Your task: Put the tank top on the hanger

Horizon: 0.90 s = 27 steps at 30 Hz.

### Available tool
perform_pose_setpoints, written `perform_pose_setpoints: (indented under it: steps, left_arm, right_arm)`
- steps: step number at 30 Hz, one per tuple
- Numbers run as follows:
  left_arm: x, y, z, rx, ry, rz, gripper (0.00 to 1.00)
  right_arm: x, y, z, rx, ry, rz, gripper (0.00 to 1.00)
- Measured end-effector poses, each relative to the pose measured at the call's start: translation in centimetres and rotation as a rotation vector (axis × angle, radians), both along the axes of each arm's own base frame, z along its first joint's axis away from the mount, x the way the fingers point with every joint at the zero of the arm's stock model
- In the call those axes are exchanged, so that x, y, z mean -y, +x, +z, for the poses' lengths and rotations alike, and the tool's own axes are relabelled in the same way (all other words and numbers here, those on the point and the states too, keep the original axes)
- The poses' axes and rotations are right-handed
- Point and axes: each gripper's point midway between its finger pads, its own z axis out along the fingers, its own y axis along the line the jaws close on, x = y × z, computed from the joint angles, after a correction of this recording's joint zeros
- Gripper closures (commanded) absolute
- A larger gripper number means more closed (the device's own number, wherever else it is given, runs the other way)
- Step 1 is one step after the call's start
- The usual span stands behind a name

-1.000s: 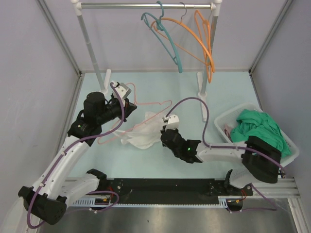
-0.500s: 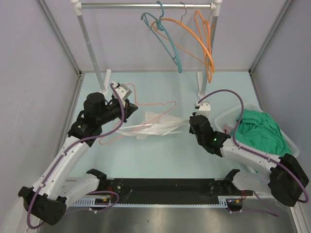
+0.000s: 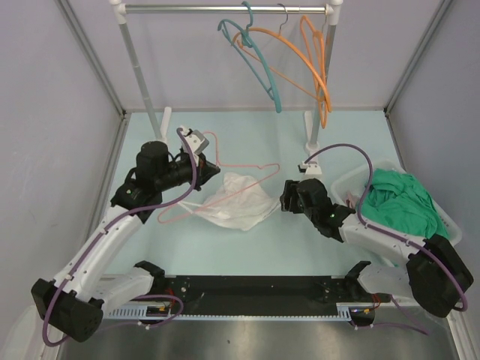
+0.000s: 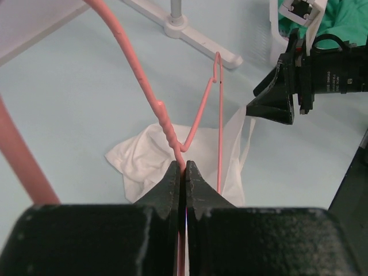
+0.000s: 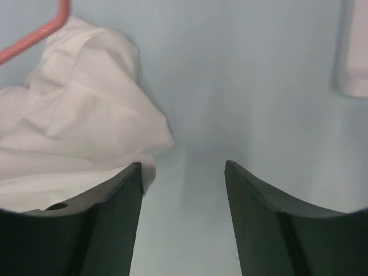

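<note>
The white tank top [image 3: 240, 202] lies crumpled on the pale blue table. The pink hanger [image 3: 234, 163] is tilted over it, its far corner reaching past the fabric toward the right. My left gripper [image 3: 204, 166] is shut on the hanger [image 4: 138, 75] near its neck; in the left wrist view [image 4: 184, 167] the pink wire runs between the closed jaws, with the tank top [image 4: 149, 158] beyond. My right gripper [image 3: 286, 196] stands open just right of the garment. In the right wrist view [image 5: 183, 167] nothing lies between its jaws. The tank top [image 5: 75, 126] bunches against the left finger [image 5: 118, 207].
A white clothes rack stands at the back with a teal hanger [image 3: 255, 60] and orange hangers [image 3: 319, 71]; its right foot [image 3: 311, 154] is close behind my right gripper. A white bin [image 3: 346, 187] holding a green garment [image 3: 401, 199] sits at the right.
My right gripper has opened and let go of the tank top, which it had pulled out to the right. The fabric has slumped into a heap. The left arm and hanger shifted slightly right.
</note>
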Motion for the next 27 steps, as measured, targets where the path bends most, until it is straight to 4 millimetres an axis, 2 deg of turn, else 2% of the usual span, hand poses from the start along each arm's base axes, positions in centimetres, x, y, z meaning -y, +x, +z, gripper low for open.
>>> perform_pose_setpoints:
  steps: [3, 8, 15, 22, 24, 26, 27]
  left_arm:
    - [0.8, -0.2, -0.7, -0.024, 0.006, -0.020, 0.98]
    - [1.4, -0.4, -1.0, -0.033, 0.011, -0.037, 0.98]
    - [1.4, -0.5, -1.0, -0.032, 0.012, -0.037, 0.98]
    - [1.4, -0.5, -1.0, -0.031, 0.014, -0.034, 0.98]
    - [1.4, -0.5, -1.0, -0.031, 0.014, -0.034, 0.98]
    - [1.4, -0.4, -1.0, -0.029, 0.015, -0.030, 0.98]
    - [1.4, -0.4, -0.9, -0.027, 0.015, -0.028, 0.98]
  right_arm:
    - [-1.2, -1.2, -0.9, -0.044, 0.079, 0.039, 0.36]
    - [-2.8, -3.8, -3.7, -0.142, 0.128, 0.086, 0.36]
    - [-5.5, -5.8, -6.3, -0.238, 0.165, 0.147, 0.36]
    - [-6.9, -7.2, -6.5, -0.248, 0.168, 0.172, 0.38]
    - [-6.9, -7.0, -6.5, -0.240, 0.171, 0.162, 0.41]
    - [-6.8, -6.7, -6.6, -0.229, 0.166, 0.146, 0.49]
    - [-6.8, -6.6, -6.7, -0.226, 0.162, 0.140, 0.61]
